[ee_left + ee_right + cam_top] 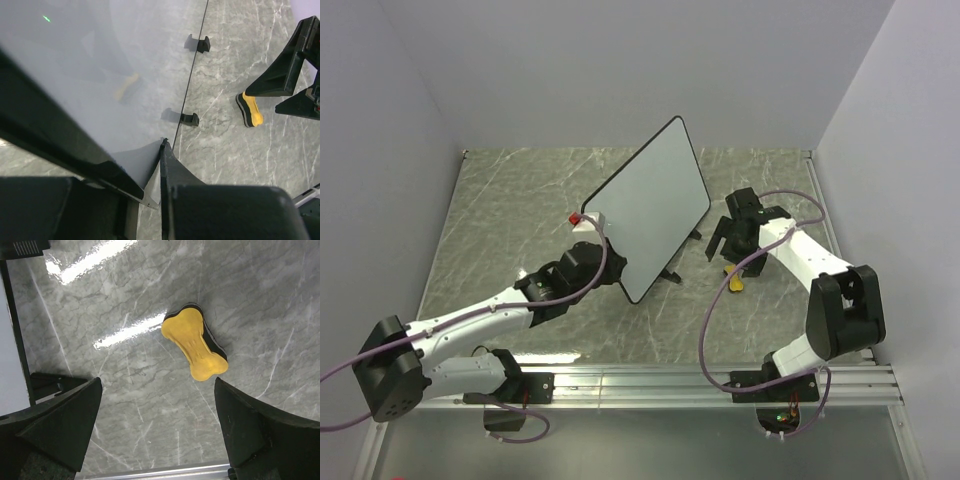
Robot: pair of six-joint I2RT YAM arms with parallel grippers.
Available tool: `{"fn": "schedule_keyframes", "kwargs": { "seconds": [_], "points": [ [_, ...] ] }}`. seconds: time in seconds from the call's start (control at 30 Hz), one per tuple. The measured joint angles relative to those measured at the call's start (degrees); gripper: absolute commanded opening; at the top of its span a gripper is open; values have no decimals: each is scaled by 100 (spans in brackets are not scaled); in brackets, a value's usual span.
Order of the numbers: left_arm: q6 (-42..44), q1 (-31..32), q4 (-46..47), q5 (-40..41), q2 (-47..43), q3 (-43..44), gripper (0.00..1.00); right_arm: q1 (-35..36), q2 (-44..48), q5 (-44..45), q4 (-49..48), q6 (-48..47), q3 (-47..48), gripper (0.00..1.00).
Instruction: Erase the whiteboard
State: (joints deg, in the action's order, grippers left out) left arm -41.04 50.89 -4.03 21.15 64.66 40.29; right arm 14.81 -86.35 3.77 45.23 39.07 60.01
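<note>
The left arm reaches forward, its left gripper (603,236) clamped with fingers (170,165) pinched together. The right arm bends inward, wrist pitched down, its right gripper (727,251) hanging with fingers (65,420) spread wide apart.

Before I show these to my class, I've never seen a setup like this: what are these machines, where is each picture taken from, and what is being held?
These are two robot arms bolted at a marble-patterned table. One picture looks down from above; the other two come from cameras on each wrist. The left hand grips the edge of the whiteboard, holding it tilted up; its face looks clean here. The right hand is open and empty, hovering over a yellow bone-shaped eraser lying on the table. Two small black stands sit by the board's edge.
</note>
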Motion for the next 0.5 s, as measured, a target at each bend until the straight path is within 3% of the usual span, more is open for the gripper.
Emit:
{"fn": "schedule_keyframes", "kwargs": {
  "seconds": [0.27,0.5],
  "points": [
    [-409,26,546,26,140,-295,0,0,-118,-4,2,-26,9,100],
    [-1099,481,885,688,584,-297,0,-2,-120,2,2,-79,9,100]
  ]
}}
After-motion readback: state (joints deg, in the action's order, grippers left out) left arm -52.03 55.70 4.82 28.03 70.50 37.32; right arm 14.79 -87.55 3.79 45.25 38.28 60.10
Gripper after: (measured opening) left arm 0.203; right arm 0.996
